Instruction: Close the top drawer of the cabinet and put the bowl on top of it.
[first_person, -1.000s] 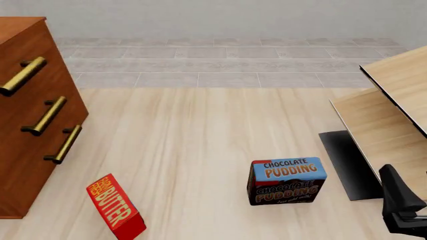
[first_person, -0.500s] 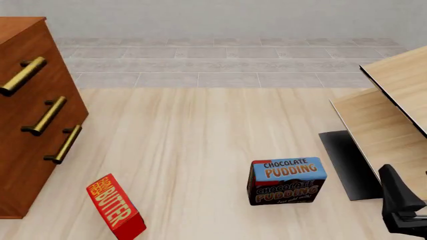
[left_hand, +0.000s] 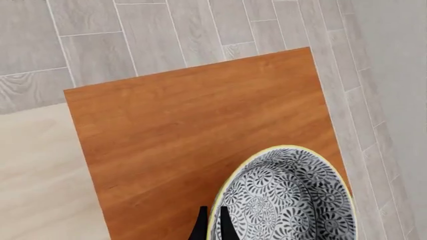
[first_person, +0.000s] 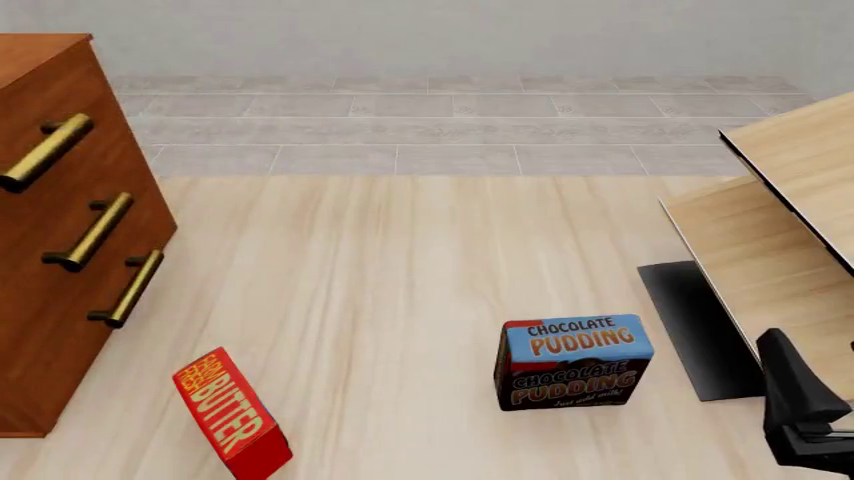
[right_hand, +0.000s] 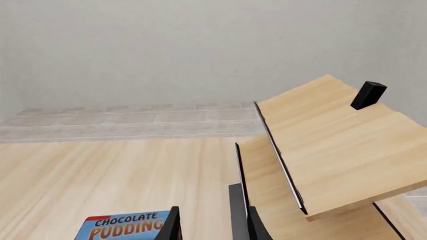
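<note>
The left wrist view looks down on the reddish-brown cabinet, and the blue-and-white bowl with its yellowish rim is over the top's corner. My left gripper is shut on the bowl's rim, one finger inside and one outside. I cannot tell whether the bowl rests on the wood. In the front view the cabinet stands at the left, and its top drawer sits flush with the two below. The bowl and left gripper are out of that view. My right gripper is open and empty at the near right.
A chocolate pudding box stands on the table just left of the right gripper. A red butter box leans near the cabinet's foot. Pale light-wood furniture with a dark base plate fills the right side.
</note>
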